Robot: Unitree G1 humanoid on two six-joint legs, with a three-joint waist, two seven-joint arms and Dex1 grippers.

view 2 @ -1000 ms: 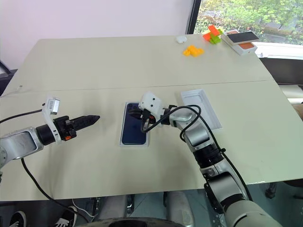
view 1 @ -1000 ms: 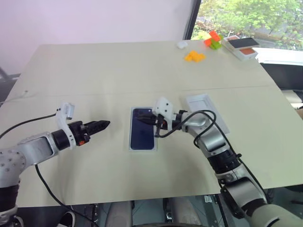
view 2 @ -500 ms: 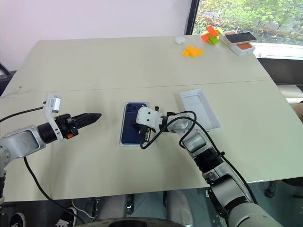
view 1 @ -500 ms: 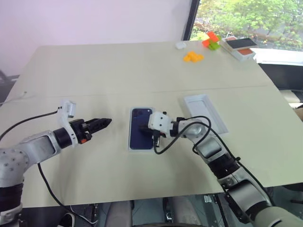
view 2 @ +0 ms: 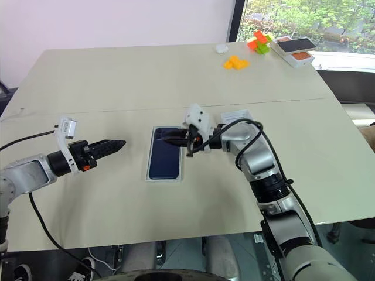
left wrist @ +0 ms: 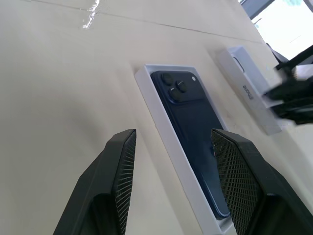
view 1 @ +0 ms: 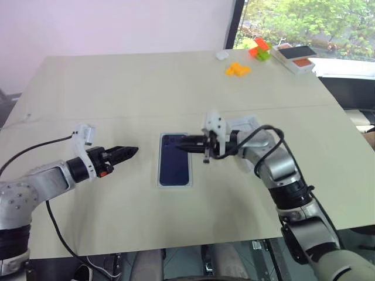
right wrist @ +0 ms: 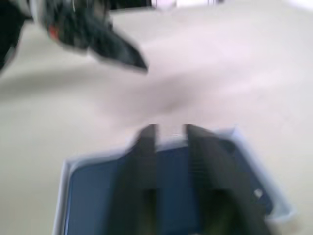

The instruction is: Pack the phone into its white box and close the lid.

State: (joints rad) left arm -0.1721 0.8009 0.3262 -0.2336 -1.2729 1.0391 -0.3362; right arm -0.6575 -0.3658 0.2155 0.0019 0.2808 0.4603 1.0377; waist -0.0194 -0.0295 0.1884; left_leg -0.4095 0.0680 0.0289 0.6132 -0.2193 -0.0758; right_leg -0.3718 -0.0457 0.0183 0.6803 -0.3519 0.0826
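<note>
Here the dark navy glossy phone (view 1: pixel 175 158) lies camera-side up inside the shallow white rectangular box (left wrist: pixel 157 122) at the tabletop's (view 1: pixel 146 82) centre. The right hand (view 1: pixel 188 143), fingers slightly parted and empty, hovers above its far end. At nine o'clock the left hand (view 1: pixel 130 152) hangs open, empty. The white lid (left wrist: pixel 248 93) rests at three o'clock.
</note>
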